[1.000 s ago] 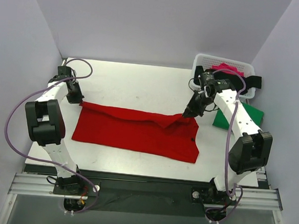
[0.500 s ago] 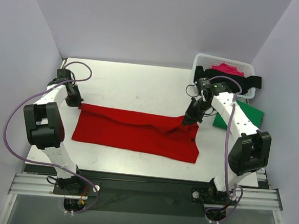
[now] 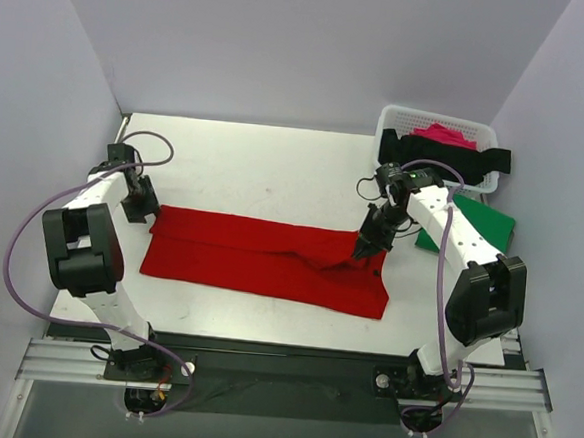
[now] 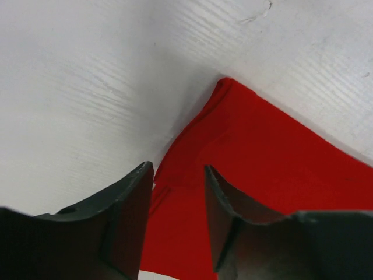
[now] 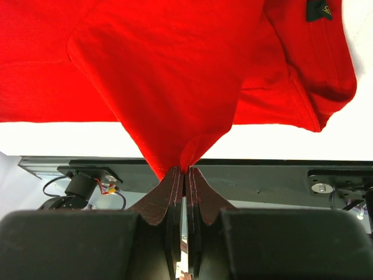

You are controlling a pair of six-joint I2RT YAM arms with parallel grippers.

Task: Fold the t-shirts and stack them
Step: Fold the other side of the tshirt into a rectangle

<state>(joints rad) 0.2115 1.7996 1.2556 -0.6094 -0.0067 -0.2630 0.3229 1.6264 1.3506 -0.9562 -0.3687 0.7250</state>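
Folding looks under way on the red t-shirt (image 3: 259, 262), which lies spread as a long band across the middle of the counter (image 3: 266, 162). At the shirt's far-left corner the left gripper (image 3: 140, 206) hangs just above the cloth. Its fingers are parted a moderate way with nothing pinched between them, and the wrist view shows the corner lying flat on the counter under the gap. My reading is that this corner sits where it is meant to lie.

Near the shirt's right end the right gripper (image 3: 362, 250) is clamped tight on a pinch of red fabric. The cloth rises to the closed tips in a small peak, probably so the far edge can be carried over the rest without dragging the whole shirt.

Just past the shirt's right end a green t-shirt (image 3: 494, 221) lies flat, partly behind the arm. Behind it, a white basket (image 3: 400, 113) holds a black t-shirt (image 3: 492, 159) and a pink t-shirt (image 3: 440, 132), seemingly waiting their turn.
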